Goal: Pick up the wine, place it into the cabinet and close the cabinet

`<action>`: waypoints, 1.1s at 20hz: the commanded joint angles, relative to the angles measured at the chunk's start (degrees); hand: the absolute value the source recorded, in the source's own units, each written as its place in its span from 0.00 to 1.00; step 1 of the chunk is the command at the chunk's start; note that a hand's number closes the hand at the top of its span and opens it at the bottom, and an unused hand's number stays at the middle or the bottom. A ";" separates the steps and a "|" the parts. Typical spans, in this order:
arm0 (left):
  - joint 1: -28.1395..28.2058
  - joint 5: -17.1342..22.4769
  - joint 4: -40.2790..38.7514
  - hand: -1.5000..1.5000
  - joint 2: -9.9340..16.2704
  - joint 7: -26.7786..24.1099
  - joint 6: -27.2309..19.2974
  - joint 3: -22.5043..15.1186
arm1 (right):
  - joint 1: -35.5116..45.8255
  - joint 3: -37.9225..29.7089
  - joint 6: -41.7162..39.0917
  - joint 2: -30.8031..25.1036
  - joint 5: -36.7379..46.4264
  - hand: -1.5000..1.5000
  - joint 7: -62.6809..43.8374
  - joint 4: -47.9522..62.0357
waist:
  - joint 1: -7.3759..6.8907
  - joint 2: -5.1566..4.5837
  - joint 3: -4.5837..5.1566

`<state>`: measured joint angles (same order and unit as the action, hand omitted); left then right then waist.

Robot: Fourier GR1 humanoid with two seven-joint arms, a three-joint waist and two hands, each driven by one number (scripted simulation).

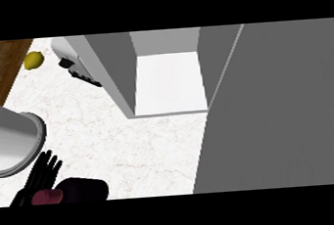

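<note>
White, faintly veined worktop (129,141) across most of the head view, with a strip of brown wood (0,67) beyond its far-left corner. On the worktop's far-left edge, a small yellow fruit (33,59), and just beside it toward the middle a white appliance (76,59) with dark parts, partly hidden behind the cabinet's side. At the far middle, the cabinet (116,74), open, grey-walled, with a bare white shelf (169,82) inside. Along the whole right side, from far edge to near edge, the broad grey cabinet door (285,111), swung outward. At the left edge, a thick grey cylindrical object with a dark rim. Below it the black left hand (42,173), fingers straight and slightly apart, pointing away from the near edge, not curled round anything. Right at the near edge, just beside that hand, the wine (81,190): a dark bottle, lying low with its reddish top (49,196) toward the hand; touching or apart, impossible to tell. Well apart from the cabinet shelf, and outside it.
</note>
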<state>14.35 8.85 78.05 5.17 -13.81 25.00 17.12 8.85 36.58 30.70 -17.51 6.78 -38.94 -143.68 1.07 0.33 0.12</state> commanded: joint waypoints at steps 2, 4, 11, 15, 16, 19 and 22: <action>-0.75 1.21 -4.19 0.00 -0.87 -1.18 2.93 -1.07 | -3.82 -0.18 0.42 -2.76 6.23 0.00 -3.80 -10.90 | -0.25 -0.05 -0.07; -4.33 0.45 -10.24 0.00 -0.14 -2.76 3.22 -0.71 | -2.80 4.76 1.68 -1.55 9.90 0.00 -2.74 -8.93 | 0.11 0.03 0.01; -3.04 0.29 -12.64 0.00 -0.80 -5.23 6.08 -2.20 | -0.71 1.62 1.34 -4.17 7.04 0.00 -3.82 -9.63 | -0.40 -0.04 -0.03; -7.57 -4.13 -18.70 0.00 -2.30 -11.97 3.10 -3.41 | -3.12 0.89 1.92 -4.98 5.13 0.00 -0.50 -8.88 | -0.18 -0.16 -0.04; -6.70 -0.16 -16.51 0.00 0.71 -8.77 5.38 -0.67 | -7.42 2.37 1.90 -7.72 6.14 0.00 -0.13 -13.33 | 0.10 0.00 -0.09; -7.80 0.79 -16.80 0.00 -0.74 -8.91 4.22 -0.45 | -3.08 2.25 3.45 -5.44 7.38 0.00 -3.16 -11.32 | -0.31 -0.02 -0.04; -8.95 -0.41 -21.19 1.00 -2.28 -12.22 3.10 -0.83 | -5.86 2.85 2.76 -6.88 6.55 0.00 1.43 -9.73 | -0.25 -0.12 -0.07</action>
<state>7.08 9.10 60.29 4.23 -23.68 29.46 16.40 6.86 38.47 34.06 -22.48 7.29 -36.06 -143.77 0.85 0.30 0.07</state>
